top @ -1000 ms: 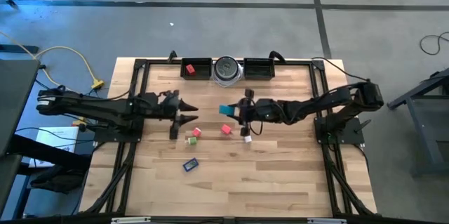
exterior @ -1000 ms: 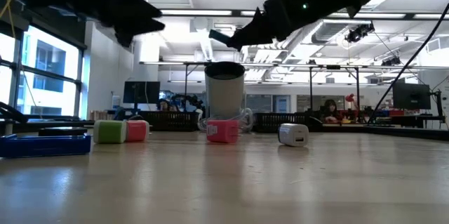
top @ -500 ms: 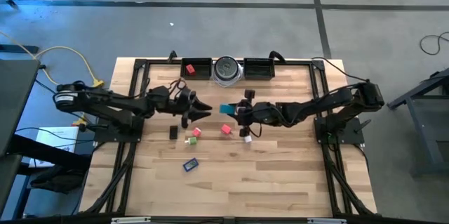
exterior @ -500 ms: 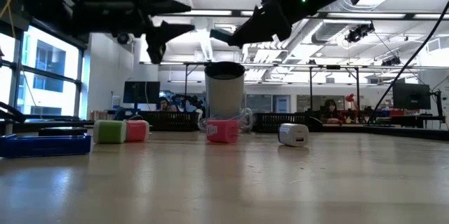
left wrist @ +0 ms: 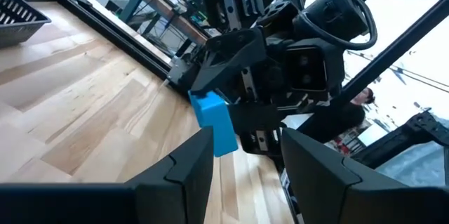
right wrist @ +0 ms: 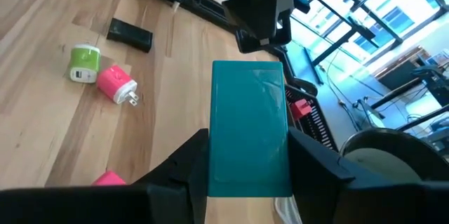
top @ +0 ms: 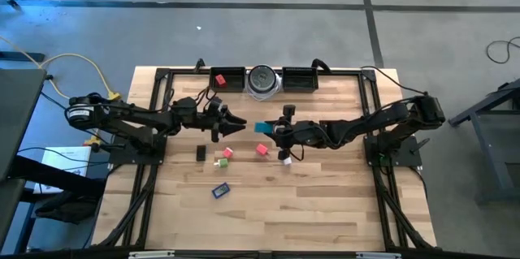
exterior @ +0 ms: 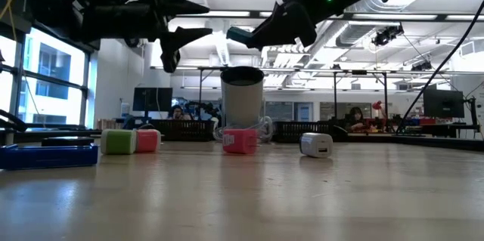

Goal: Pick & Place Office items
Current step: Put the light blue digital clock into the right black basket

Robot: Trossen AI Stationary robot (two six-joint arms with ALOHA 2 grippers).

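two dark, slender jointed arms (top: 122,121) with matte black angular fingers (left wrist: 175,175), a green light on one.

Both arms reach in from opposite sides of the worktop toward its middle, stretched nearly level and raised clear of the surface. The left gripper (top: 234,122) points toward three o'clock, its two fingers (left wrist: 184,168) parted with nothing between them. The right gripper (top: 268,127) points toward nine o'clock, directly facing the left one and close to it; its fingers (right wrist: 184,164) are clamped on the flanks of the teal block (right wrist: 248,126), which juts forward from them. In the low view both grippers hang high, the right one tilted slightly downward at its tip.
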